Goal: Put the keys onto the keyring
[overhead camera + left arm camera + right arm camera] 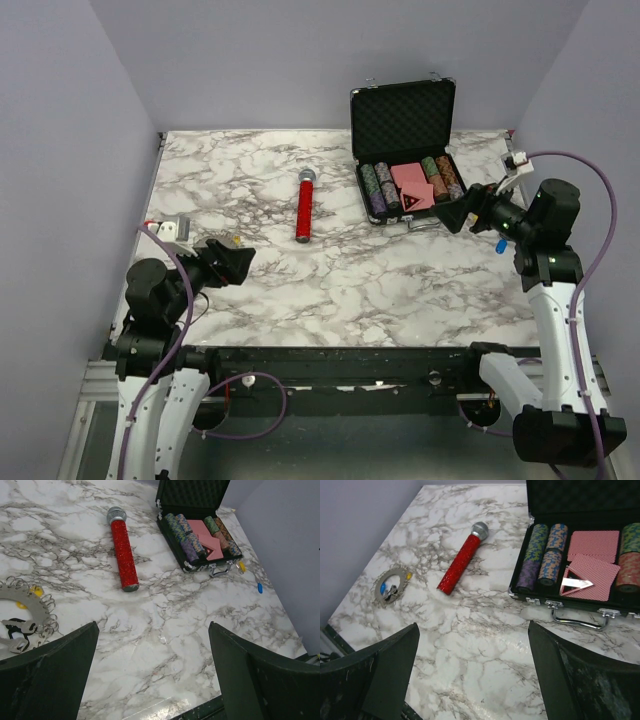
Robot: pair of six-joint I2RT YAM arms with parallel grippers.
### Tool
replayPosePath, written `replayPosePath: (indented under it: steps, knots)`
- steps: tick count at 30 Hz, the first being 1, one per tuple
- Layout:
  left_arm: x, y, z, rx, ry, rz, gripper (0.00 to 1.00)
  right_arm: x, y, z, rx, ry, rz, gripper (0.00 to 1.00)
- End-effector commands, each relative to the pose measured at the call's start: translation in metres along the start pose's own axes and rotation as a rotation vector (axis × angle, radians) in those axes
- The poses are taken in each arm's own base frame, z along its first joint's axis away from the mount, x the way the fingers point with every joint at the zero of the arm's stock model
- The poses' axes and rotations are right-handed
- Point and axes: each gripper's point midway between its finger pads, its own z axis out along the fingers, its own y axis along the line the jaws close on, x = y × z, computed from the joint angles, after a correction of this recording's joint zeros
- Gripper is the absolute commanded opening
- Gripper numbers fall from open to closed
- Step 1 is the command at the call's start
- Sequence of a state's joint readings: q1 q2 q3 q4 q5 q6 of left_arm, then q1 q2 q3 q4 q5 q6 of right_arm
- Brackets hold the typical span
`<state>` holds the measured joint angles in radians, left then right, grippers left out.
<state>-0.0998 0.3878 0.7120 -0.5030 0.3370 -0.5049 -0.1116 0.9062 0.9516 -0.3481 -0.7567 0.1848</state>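
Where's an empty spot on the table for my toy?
The big bare stretch in front of the microphone and the case, toward the near table edge. Also the back left corner. It's crowded at the keyring and keys on the left, and by the case handle, where a small blue piece lies.

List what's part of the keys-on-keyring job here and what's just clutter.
Job:
- keyring
- keys lying inside it
- small blue piece, possibly a loose key; too small to tell

Clutter:
- red microphone
- open poker chip case with chips and cards
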Motion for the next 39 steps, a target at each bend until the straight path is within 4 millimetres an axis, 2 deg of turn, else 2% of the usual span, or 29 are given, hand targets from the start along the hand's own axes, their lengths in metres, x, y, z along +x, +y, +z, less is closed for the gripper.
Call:
replayPosePath:
  steps: [1, 5, 13, 27, 39]
  knots:
    - [0.002, -0.014, -0.021, 0.032, 0.019, -0.002, 0.99, -0.003, -0.013, -0.013, 0.154, -0.002, 0.061, 0.98]
    - [-0.001, -0.019, -0.031, 0.038, 0.007, 0.023, 0.99, -0.007, -0.006, -0.017, 0.14, -0.01, 0.064, 1.0]
    - [0.006, -0.016, -0.034, 0.038, 0.003, 0.031, 0.99, -0.011, -0.009, -0.023, 0.181, -0.035, 0.056, 1.0]
    - [0.012, -0.01, -0.029, 0.029, 0.004, 0.032, 0.99, -0.004, -0.009, -0.019, 0.135, -0.003, 0.059, 1.0]
    - [0.008, -0.005, -0.019, 0.014, 0.007, 0.034, 0.99, -0.001, -0.008, -0.02, 0.089, 0.013, 0.001, 1.0]
